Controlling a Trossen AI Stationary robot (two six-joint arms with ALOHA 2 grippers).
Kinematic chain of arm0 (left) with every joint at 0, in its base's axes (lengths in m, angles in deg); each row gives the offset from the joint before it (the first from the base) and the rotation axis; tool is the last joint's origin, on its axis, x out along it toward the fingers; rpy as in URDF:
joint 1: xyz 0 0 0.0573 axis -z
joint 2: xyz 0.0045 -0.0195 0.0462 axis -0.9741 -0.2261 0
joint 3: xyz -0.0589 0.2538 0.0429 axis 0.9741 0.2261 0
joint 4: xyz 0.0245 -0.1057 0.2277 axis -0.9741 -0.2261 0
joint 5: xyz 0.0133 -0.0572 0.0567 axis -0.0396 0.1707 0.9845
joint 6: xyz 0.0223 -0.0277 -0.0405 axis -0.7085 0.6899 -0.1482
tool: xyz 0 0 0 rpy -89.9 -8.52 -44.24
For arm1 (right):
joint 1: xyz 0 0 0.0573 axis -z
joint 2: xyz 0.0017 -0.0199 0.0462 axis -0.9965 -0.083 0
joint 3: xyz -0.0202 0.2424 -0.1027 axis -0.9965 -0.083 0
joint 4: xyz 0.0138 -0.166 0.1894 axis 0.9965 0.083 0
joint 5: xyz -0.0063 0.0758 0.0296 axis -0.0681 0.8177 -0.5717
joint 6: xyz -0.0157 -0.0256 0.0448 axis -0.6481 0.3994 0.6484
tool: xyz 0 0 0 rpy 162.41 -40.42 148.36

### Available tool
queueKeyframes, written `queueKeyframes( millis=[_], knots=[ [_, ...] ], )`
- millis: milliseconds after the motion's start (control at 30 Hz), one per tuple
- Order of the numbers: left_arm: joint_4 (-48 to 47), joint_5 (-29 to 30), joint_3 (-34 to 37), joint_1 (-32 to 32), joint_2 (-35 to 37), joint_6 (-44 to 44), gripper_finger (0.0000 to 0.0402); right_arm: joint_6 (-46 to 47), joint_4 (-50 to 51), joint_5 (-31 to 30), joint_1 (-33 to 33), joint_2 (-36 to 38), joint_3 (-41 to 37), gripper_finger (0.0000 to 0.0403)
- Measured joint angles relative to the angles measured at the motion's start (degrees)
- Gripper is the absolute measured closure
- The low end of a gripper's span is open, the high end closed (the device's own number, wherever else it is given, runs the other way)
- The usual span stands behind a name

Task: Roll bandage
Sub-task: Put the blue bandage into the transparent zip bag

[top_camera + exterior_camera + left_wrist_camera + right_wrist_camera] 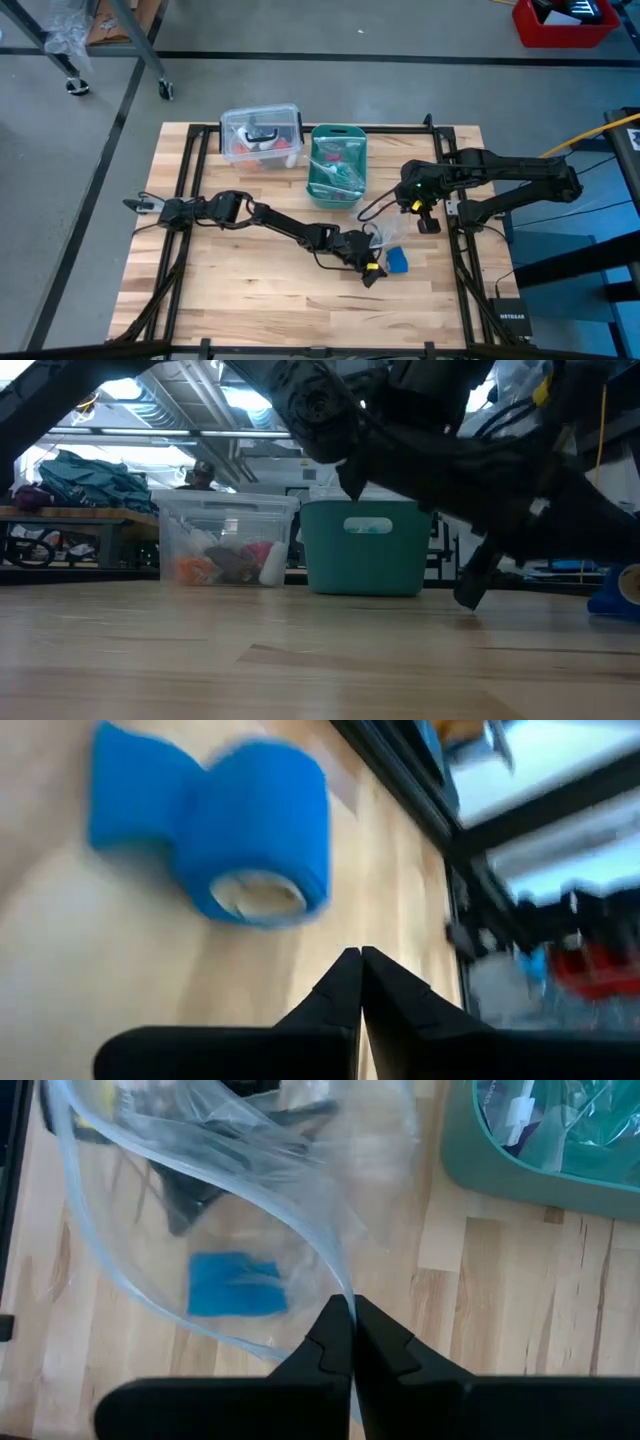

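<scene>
The left gripper (368, 273) sits low over the front right part of the wooden table (250, 290), its two dark fingers (345, 985) pressed together with nothing between them. Just beside its tip lies the bandage (397, 260), a bright blue roll of soft fabric on its side, with a pale hollow core and a short loose tail spreading flat on the boards (255, 835). Bandage and fingertips are close but apart. Bare planks stretch from there to the near edge of the table and across the whole front left, where only the left arm's dark links cross.

A little farther back, the right gripper (428, 222) hangs above the table's right side, its fingers (340, 1340) closed on the edge of a clear plastic bag (250, 1170). The thin, glossy film drapes loosely below it, and through it the blue bandage (235, 1285) shows on the wood.

Farther back stands a teal-green basket (338, 165), rigid and rectangular, stuffed with wrapped items. Touching or just beside it on the left is a clear lidded plastic box (262, 137) with red and white contents. A black metal frame (190, 150) runs along the table's edges, with grey floor beyond.
</scene>
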Motion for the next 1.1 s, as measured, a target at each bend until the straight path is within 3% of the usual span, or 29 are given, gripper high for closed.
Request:
queueKeyframes(
  millis=[300, 567, 733, 833, 933, 1100],
  knots=[
    [1.2, -6.6, -0.3, 3.3, 10.1, -16.8, 0.0397, 0.0, 0.0, -0.2, 0.0, 0.0, 0.0, 0.0402],
    [2.6, -6.9, -0.4, 7.3, 16.6, -24.7, 0.0396, 1.0, -0.5, -8.6, 0.0, 0.0, 0.0, 0.0402],
    [1.6, -5.6, -0.3, 8.8, 18.8, -37.3, 0.0385, 1.3, -3.0, -14.4, 0.0, 0.0, 0.0, 0.0402],
    [2.1, 0.7, -0.4, 8.8, 20.0, -43.4, 0.0378, 0.6, -3.8, -15.9, 0.0, 0.0, 0.0, 0.0402],
    [1.6, 11.9, -0.4, 8.3, 20.0, -49.0, 0.0367, 0.0, -3.9, -16.4, 0.0, 0.0, 0.0, 0.0402],
    [1.5, 25.6, -0.3, 7.0, 19.9, -54.2, 0.032, 0.0, -3.9, -16.6, 0.0, 0.0, 0.0, 0.0402]
  ],
)
